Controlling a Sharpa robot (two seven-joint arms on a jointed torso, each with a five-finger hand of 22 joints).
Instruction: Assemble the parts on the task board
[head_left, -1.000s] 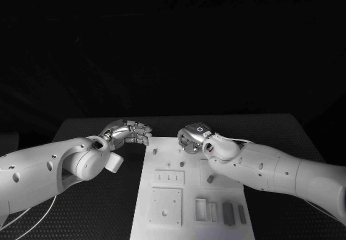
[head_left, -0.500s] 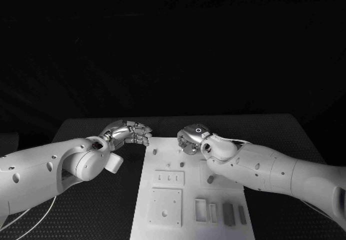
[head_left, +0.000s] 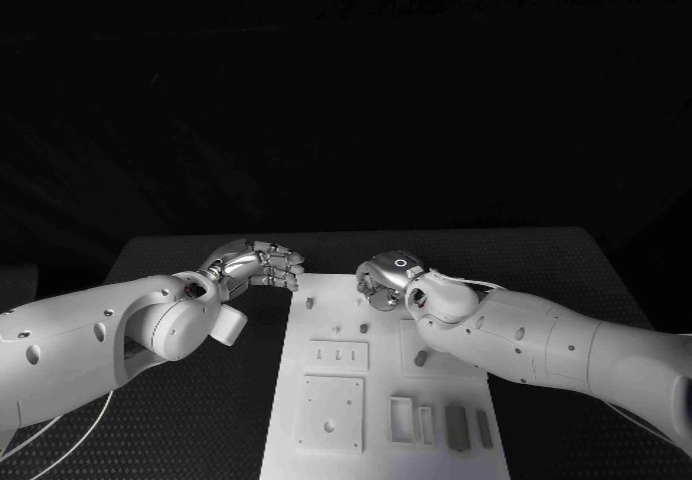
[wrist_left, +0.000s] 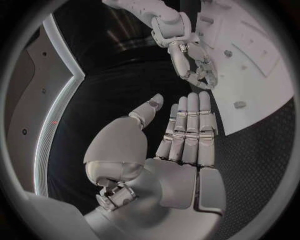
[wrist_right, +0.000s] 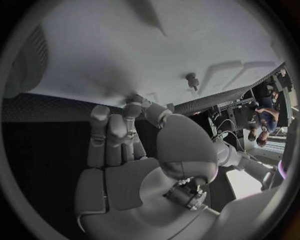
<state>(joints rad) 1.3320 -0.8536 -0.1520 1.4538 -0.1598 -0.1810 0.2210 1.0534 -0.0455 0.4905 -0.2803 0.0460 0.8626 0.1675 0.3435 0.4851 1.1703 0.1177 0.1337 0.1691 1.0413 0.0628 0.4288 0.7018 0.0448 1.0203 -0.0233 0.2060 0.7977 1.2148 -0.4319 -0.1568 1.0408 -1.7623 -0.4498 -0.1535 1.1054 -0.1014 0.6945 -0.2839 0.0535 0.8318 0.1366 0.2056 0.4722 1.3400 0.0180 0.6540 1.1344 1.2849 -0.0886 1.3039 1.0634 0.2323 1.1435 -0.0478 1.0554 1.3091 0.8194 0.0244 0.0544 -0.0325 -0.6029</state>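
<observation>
Black mesh-textured table (head_left: 188, 420) carries the white task board (head_left: 378, 400), which runs from the near edge toward the middle. Small grey parts (head_left: 456, 425) lie beside empty white frames at the board's near end, and another part (head_left: 421, 357) sits mid-board. Beside the board's far left corner hovers the left hand (head_left: 260, 268), its fingers (wrist_left: 190, 127) straight and pressed together, holding nothing. Over the board's far end, the right hand (head_left: 384, 280) curls its fingers (wrist_right: 112, 132) downward; whether they pinch anything I cannot tell.
</observation>
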